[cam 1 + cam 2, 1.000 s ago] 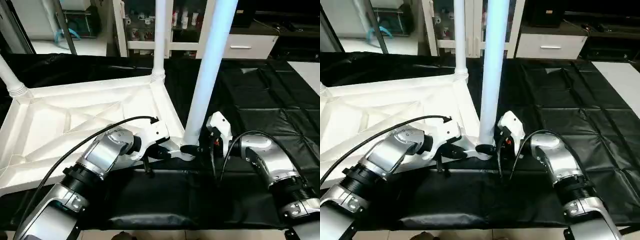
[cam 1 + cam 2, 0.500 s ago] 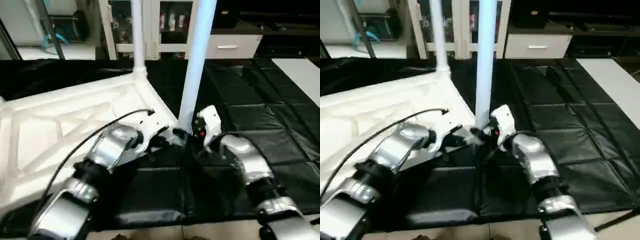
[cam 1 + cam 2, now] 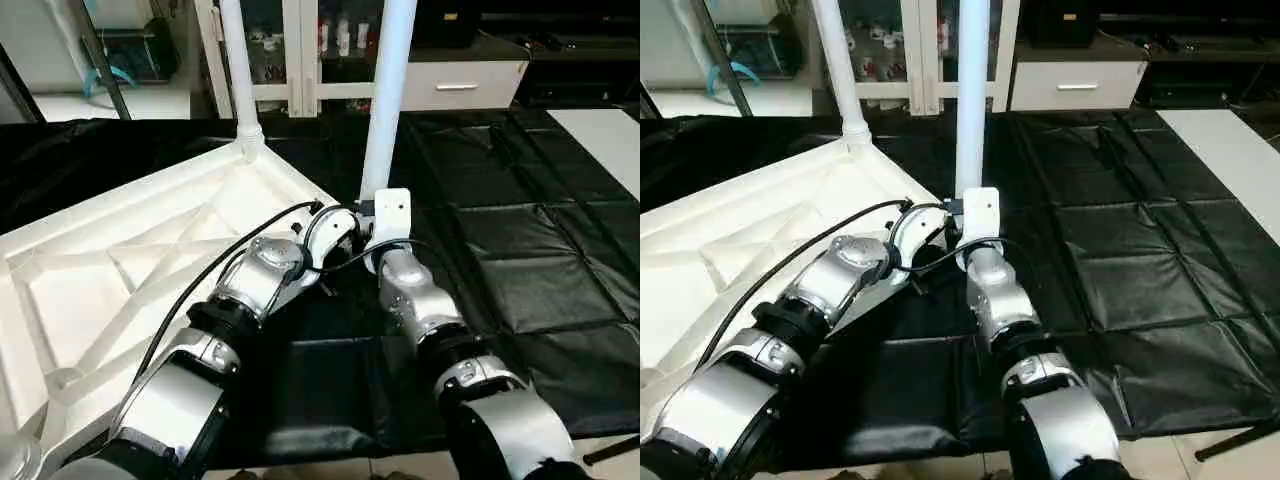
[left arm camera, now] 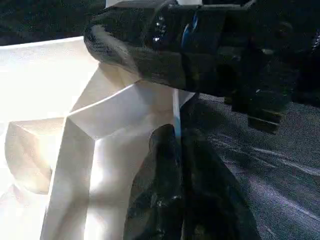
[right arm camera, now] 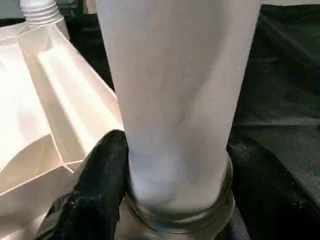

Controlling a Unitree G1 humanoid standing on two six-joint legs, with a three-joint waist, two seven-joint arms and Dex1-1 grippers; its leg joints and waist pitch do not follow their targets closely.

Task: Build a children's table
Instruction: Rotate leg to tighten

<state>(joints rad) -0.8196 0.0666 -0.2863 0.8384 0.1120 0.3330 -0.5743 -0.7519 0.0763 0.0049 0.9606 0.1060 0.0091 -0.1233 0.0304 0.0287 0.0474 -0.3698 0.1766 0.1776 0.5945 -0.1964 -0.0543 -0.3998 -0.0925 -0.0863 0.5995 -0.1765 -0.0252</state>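
Observation:
The children's table top lies upside down on the black cover, its white X-braced ribs facing up. One white leg stands in the far corner socket. A second leg stands upright in the corner nearest my grippers. My left gripper is shut on the thin rim of the top beside that corner, one black finger on each side of the edge. My right gripper is shut on the base of the second leg, just above its socket; a black finger presses its side.
The black quilted cover of the work table stretches to the right and front. White cabinets and shelves stand behind it, with a drawer unit at the back right. A black cable runs along my left forearm.
The head camera has shifted. Both arms now reach further forward, and the corner with the held leg lies further from me. Both grippers keep their hold.

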